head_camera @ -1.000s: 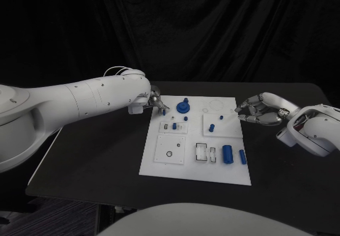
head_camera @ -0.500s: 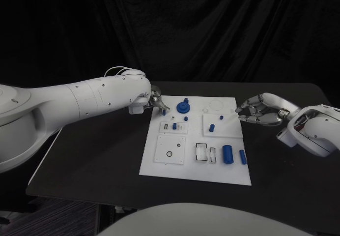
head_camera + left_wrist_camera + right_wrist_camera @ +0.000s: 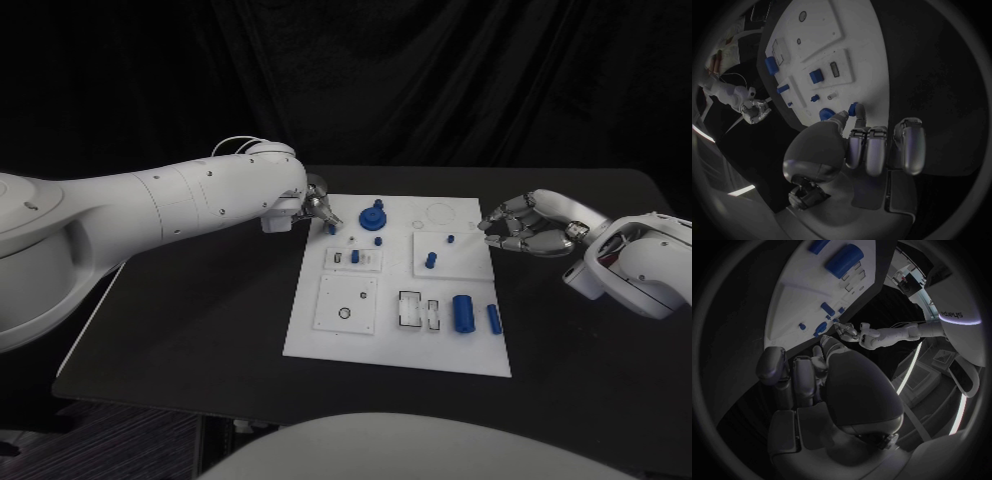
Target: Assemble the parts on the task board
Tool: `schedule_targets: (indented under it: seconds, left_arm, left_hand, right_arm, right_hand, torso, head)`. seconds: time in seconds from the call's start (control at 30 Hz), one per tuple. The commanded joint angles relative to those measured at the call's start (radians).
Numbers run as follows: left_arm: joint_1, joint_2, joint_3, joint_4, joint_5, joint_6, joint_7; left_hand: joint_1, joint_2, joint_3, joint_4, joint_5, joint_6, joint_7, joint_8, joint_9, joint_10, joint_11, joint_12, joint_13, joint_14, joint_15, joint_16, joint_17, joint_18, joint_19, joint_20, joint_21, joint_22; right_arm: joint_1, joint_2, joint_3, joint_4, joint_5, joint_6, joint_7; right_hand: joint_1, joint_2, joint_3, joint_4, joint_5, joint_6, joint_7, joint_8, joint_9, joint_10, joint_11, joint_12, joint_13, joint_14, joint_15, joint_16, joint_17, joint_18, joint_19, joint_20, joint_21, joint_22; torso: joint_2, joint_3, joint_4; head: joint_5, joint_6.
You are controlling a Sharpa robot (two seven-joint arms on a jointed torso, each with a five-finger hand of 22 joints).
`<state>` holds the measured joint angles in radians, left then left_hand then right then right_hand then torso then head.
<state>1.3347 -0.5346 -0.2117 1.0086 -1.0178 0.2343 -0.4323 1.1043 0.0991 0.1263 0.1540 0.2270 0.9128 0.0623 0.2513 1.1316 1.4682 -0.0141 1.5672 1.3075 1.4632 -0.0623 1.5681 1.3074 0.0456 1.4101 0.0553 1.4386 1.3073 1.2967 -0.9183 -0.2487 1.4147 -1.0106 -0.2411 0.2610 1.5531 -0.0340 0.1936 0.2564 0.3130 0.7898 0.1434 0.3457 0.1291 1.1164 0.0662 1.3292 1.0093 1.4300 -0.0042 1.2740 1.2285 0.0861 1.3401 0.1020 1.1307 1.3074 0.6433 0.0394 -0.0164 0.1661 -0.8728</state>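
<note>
Both hands near task board [image 3: 397, 345] | left hand [image 3: 312, 210] pinches half-hidden blue part [image 3: 856, 108] | right hand [image 3: 522, 225] curled, empty

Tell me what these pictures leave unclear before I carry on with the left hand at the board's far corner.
- Left hand, head view: its fingertips cover the small blue peg at the white task board corner, so seating is unclear.
- Left wrist view: the peg sits by a fingertip; too small to tell whether it is pinched.
- Right hand: fingers curled; the gap to the thumb is plainly empty in the head view, though hidden behind the palm in the right wrist view.
</note>
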Motion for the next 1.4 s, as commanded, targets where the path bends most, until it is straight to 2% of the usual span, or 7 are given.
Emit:
schedule_targets:
  seconds: [0.03, 0.4, 0.63, 0.7, 0.97, 1.2, 1.4]
  left_arm:
    - [-0.002, 0.003, 0.001, 0.000, 0.000, 0.004, 0.021]
    - [-0.004, 0.002, 0.001, 0.000, 0.000, 0.001, 0.028]
    - [-0.005, -0.004, 0.001, 0.007, 0.000, 0.001, 0.024]
    - [-0.005, -0.009, 0.001, 0.014, 0.000, -0.002, 0.023]
    - [-0.005, -0.038, 0.001, 0.060, 0.000, -0.029, 0.015]
    - [-0.004, -0.071, 0.001, 0.107, 0.000, -0.058, -0.004]
    - [0.002, -0.132, 0.001, 0.198, 0.000, -0.091, -0.022]
  left_hand:
    - [0.011, -0.001, 0.006, -0.011, 0.012, -0.008, 0.000, -0.009, 0.001, 0.103, 0.008, 0.004, 0.263, 0.108, 0.007, 0.003, 0.263, 0.014, -0.009, 0.002, -0.007, 0.053]
    - [0.023, -0.007, 0.073, -0.063, 0.097, 0.001, -0.002, -0.027, 0.001, 0.103, 0.007, 0.004, 0.263, 0.108, 0.007, 0.003, 0.263, 0.015, -0.011, 0.003, -0.011, 0.055]
    - [0.013, -0.035, 0.185, -0.121, 0.183, 0.013, -0.006, -0.036, 0.009, 0.103, 0.003, 0.004, 0.263, 0.108, 0.003, 0.003, 0.263, 0.016, -0.012, -0.001, -0.015, 0.057]
    - [0.008, -0.050, 0.241, -0.147, 0.243, 0.015, -0.003, -0.039, 0.013, 0.103, 0.004, 0.004, 0.263, 0.108, 0.003, 0.003, 0.263, 0.016, -0.012, -0.002, -0.016, 0.058]
    - [-0.025, -0.081, 0.351, -0.203, 0.237, 0.029, -0.003, -0.038, 0.023, 0.103, 0.003, 0.004, 0.263, 0.108, 0.002, 0.003, 0.263, 0.015, -0.007, -0.001, -0.016, 0.065]
    - [-0.034, -0.084, 0.368, -0.211, 0.233, 0.036, -0.005, -0.036, 0.026, 0.103, 0.002, 0.004, 0.263, 0.108, 0.001, 0.003, 0.263, 0.015, -0.007, -0.002, -0.017, 0.065]
    - [-0.048, -0.086, 0.381, -0.210, 0.218, 0.043, -0.006, -0.034, 0.028, 0.103, 0.001, 0.004, 0.263, 0.108, 0.000, 0.003, 0.263, 0.015, -0.006, -0.003, -0.018, 0.065]
  right_arm:
    - [-0.002, 0.000, 0.001, 0.001, 0.000, 0.010, -0.017]
    - [-0.002, 0.002, 0.001, -0.001, 0.000, 0.011, -0.020]
    - [-0.002, 0.001, 0.001, -0.001, 0.000, 0.012, -0.024]
    - [-0.002, 0.001, 0.001, 0.000, 0.000, 0.013, -0.026]
    - [-0.002, 0.000, 0.001, 0.000, 0.000, 0.018, -0.033]
    - [-0.002, -0.003, 0.001, 0.001, 0.000, 0.023, -0.039]
    - [-0.002, -0.010, 0.001, 0.005, 0.000, 0.024, -0.046]
  right_hand:
    - [0.013, -0.001, 0.008, -0.001, 0.006, 0.002, 0.007, -0.004, -0.001, -0.006, 0.000, -0.004, -0.003, -0.008, -0.001, -0.006, -0.002, 0.019, -0.005, 0.000, -0.004, 0.041]
    - [0.020, -0.001, 0.012, -0.006, 0.012, 0.002, 0.007, -0.004, -0.003, -0.005, 0.000, -0.004, -0.004, -0.008, -0.002, -0.007, -0.003, 0.020, -0.005, 0.000, -0.007, 0.040]
    - [0.021, 0.000, 0.013, -0.007, 0.014, 0.002, 0.007, -0.004, -0.003, -0.006, 0.000, -0.005, -0.005, -0.008, -0.002, -0.007, -0.003, 0.020, -0.005, -0.001, -0.008, 0.039]
    - [0.021, 0.000, 0.013, -0.007, 0.014, 0.002, 0.007, -0.004, -0.003, -0.006, 0.000, -0.005, -0.005, -0.008, -0.002, -0.007, -0.003, 0.020, -0.005, -0.001, -0.008, 0.039]
    - [0.021, 0.000, 0.014, -0.007, 0.015, 0.002, 0.007, -0.004, -0.003, -0.007, 0.000, -0.006, -0.007, -0.008, -0.001, -0.008, -0.004, 0.020, -0.005, -0.001, -0.009, 0.039]
    - [0.022, 0.000, 0.014, -0.007, 0.016, 0.002, 0.007, -0.004, -0.004, -0.011, 0.001, -0.008, -0.012, -0.011, -0.001, -0.012, -0.010, 0.021, -0.008, -0.001, -0.014, 0.037]
    - [0.022, 0.000, 0.015, -0.007, 0.016, 0.002, 0.007, -0.004, -0.004, -0.014, 0.001, -0.010, -0.015, -0.013, -0.001, -0.016, -0.013, 0.022, -0.009, -0.001, -0.018, 0.035]
  torso:
    - [0.000, -0.0002, 0.0002]
    - [0.000, 0.0002, 0.0004]
    - [-0.001, 0.0006, 0.0000]
    - [-0.001, 0.0007, 0.0000]
    - [-0.001, -0.0002, 0.0001]
    - [0.000, 0.0000, 0.0004]
    - [0.000, -0.0001, 0.0004]
  head:
    - [0.003, 0.000]
    - [0.000, 0.000]
    - [-0.002, 0.000]
    - [-0.003, 0.000]
    - [-0.001, 0.000]
    - [-0.002, 0.000]
    - [-0.004, 0.000]
